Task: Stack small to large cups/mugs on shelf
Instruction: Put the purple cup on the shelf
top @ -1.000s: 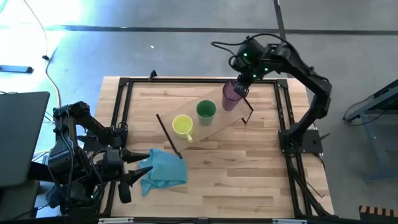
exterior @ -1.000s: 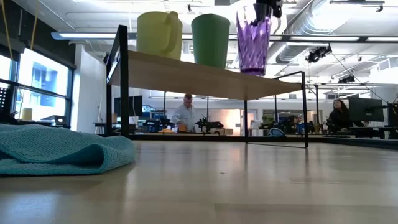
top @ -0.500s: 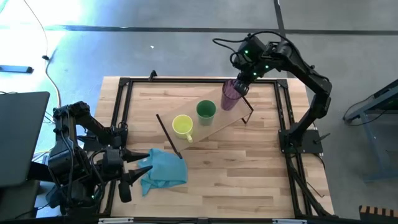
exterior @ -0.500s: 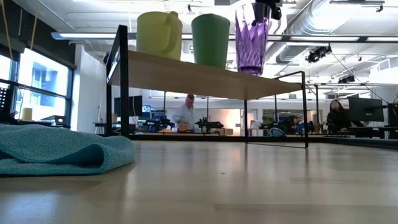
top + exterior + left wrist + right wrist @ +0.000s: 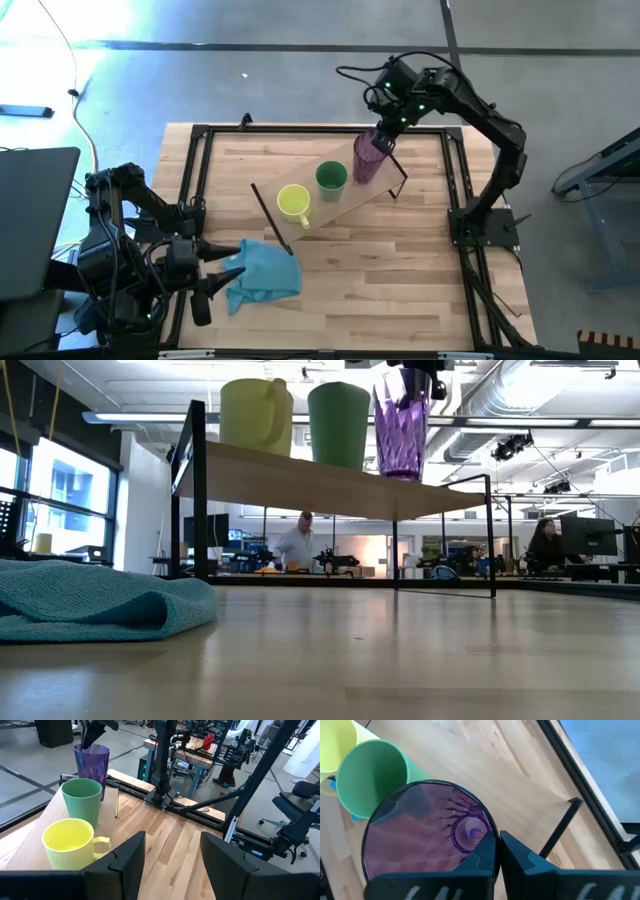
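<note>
Currently on the last placement: right gripper (image 5: 383,140) has its fingers pinched on the rim of the purple tumbler (image 5: 367,160), at the shelf (image 5: 345,205) end beside the green cup (image 5: 331,178); yellow mug (image 5: 293,203) sits at the other end. Next move, probably: confirm it's seated, release, lift clear. Left gripper (image 5: 222,262) waits spread by the teal cloth (image 5: 265,272) on the tabletop (image 5: 400,290). No readable labels.

Grey floor (image 5: 250,80) — bright windows (image 5: 70,495) left.
</note>
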